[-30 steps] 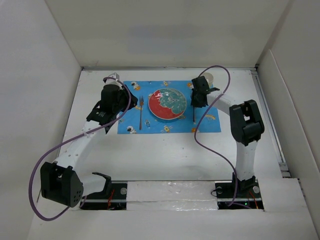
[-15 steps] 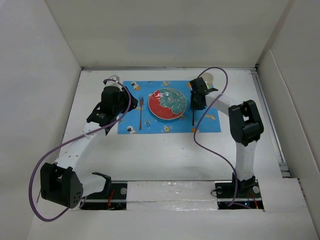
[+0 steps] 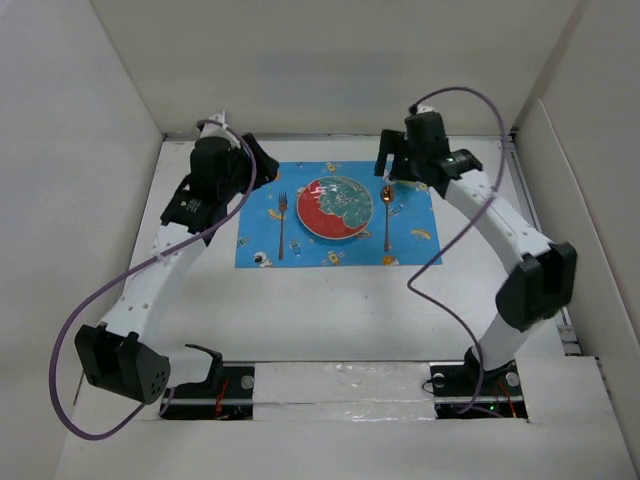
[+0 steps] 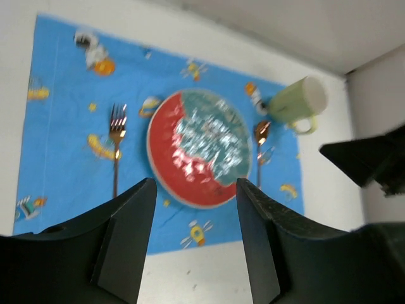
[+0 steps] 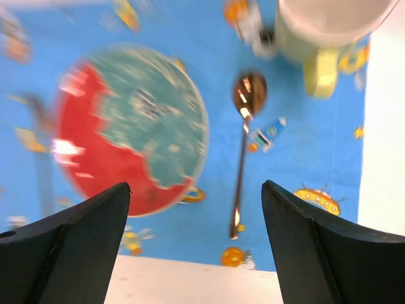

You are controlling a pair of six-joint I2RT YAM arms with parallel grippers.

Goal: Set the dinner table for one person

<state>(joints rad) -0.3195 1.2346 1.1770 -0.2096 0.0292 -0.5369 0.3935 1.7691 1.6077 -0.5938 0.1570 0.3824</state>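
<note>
A white dinner table with white side walls fills the view from above. I am the robot with 2 arms bolted at its near edge.

A blue patterned mat lies flat on the far half of the table, centred between my arms. 1 round plate, red on one side and teal on the other, sits in the middle of the mat. 1 copper-coloured fork lies on the mat just left of the plate, tines pointing away from me. 1 copper-coloured spoon lies on the mat just right of the plate, bowl at the far end, handle pointing toward me. Neither utensil touches the plate. 1 pale green mug stands at the far right corner of the mat, near the spoon's bowl but apart from it.

My left gripper hangs above the far left corner of the mat. Its 2 fingers are spread apart with nothing between them, and its camera looks down across the whole setting.

My right gripper hangs above the far right part of the mat, over the spoon and mug. Its 2 fingers are spread wide and hold nothing.
</note>
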